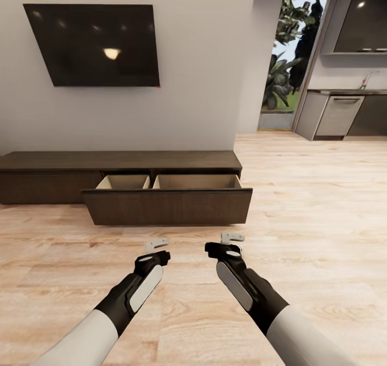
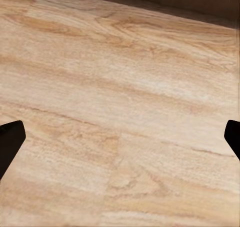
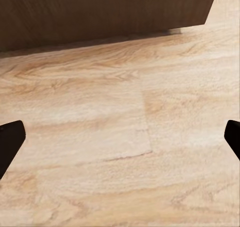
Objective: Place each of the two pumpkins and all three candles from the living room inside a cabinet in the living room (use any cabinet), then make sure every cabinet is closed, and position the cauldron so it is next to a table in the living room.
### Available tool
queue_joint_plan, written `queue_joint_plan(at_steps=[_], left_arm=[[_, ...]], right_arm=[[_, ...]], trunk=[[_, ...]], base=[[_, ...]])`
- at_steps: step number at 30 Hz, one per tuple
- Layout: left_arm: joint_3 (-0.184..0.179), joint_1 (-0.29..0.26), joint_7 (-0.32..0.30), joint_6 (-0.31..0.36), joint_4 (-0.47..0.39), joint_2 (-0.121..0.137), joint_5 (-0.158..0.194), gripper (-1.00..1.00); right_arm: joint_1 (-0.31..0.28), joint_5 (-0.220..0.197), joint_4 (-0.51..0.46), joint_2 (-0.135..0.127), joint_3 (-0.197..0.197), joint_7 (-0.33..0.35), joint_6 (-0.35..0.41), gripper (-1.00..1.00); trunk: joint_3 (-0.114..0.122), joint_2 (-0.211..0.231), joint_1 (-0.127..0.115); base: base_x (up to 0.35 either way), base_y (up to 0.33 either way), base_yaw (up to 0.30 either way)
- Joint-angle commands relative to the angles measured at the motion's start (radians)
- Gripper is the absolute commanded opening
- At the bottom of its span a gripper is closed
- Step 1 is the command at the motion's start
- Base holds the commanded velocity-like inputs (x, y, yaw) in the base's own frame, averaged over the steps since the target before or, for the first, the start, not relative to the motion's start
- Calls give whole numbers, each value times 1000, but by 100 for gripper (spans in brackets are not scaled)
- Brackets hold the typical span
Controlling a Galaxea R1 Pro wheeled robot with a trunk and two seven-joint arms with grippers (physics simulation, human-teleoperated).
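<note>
The long dark brown cabinet (image 1: 118,160) stands against the wall ahead. Its wide drawer (image 1: 166,207) is pulled out, with two pale wood compartments (image 1: 196,181) whose visible parts hold nothing. My left gripper (image 1: 156,243) and right gripper (image 1: 232,238) hover over the floor just short of the drawer front, both open and empty. In the left wrist view the fingertips (image 2: 10,142) stand far apart over bare floor. In the right wrist view the drawer front (image 3: 100,12) lies beyond the spread fingertips (image 3: 233,137). The pumpkins, candles, cauldron and table are out of view.
A black TV (image 1: 97,43) hangs on the wall above the cabinet. To the right, a glass door (image 1: 290,59) shows plants, with kitchen units (image 1: 344,113) beside it. Light wood floor (image 1: 322,221) stretches around me and off to the right.
</note>
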Motion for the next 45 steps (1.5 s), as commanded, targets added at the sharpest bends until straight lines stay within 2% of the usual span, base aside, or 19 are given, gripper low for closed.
queue_joint_plan(at_steps=[1, 4, 10, 14, 18, 23, 28, 30, 32, 34, 38, 45], left_arm=[[-7, -1, 7, 2, 0, 1, 4, 100], [-12, -1, 7, 1, -6, 3, 2, 100], [-21, -1, 6, 2, -5, 5, 0, 100], [-22, -1, 6, 1, -11, 29, 2, 100], [-22, -1, 6, 0, -11, 39, 2, 100], [-22, -1, 5, 0, -12, 39, 2, 100], [-23, -1, 0, 0, -18, 40, 2, 100], [-23, -1, -34, 0, -25, 40, 1, 100], [-23, -1, -62, 0, -27, 46, 0, 100], [-23, -1, -88, 0, -29, 61, 0, 100], [-21, -1, -104, 0, -34, 84, 2, 100], [-20, -1, -107, 0, -46, 91, 3, 100]], right_arm=[[-1, -2, -1, -1, 14, 2, -12, 100], [4, 15, -1, -1, 41, 14, -42, 100], [6, 27, 5, -2, 51, 23, -63, 100], [6, 28, 13, -6, 52, 23, -83, 100], [27, 28, 4, -21, 52, 24, -122, 100], [35, 28, -1, -40, 52, 30, -147, 100], [37, 29, -1, -45, 53, 91, -152, 100], [37, 29, -2, -46, 53, 103, -152, 100], [37, 29, -3, -47, 53, 106, -151, 100], [37, 29, -4, -47, 53, 107, -152, 100], [37, 29, -2, -47, 53, 108, -167, 100], [37, 29, -2, -47, 53, 109, -178, 100]], trunk=[[-4, -8, 4], [-14, -29, 15], [-32, -71, 38], [-45, -99, 54], [-60, -100, 55], [-80, -101, 58], [-99, -102, 60], [-107, -102, 61], [-115, -103, 62], [-122, -103, 63], [-138, -104, 64], [-165, -106, 68]], base=[[14, 0, 0], [6, 0, 0], [1, 0, 0], [0, 0, 0], [0, 0, 0], [0, 0, 0], [0, 0, 0], [0, 0, 0], [0, 0, 0], [0, 0, 0], [0, 0, 0], [0, 0, 0]])
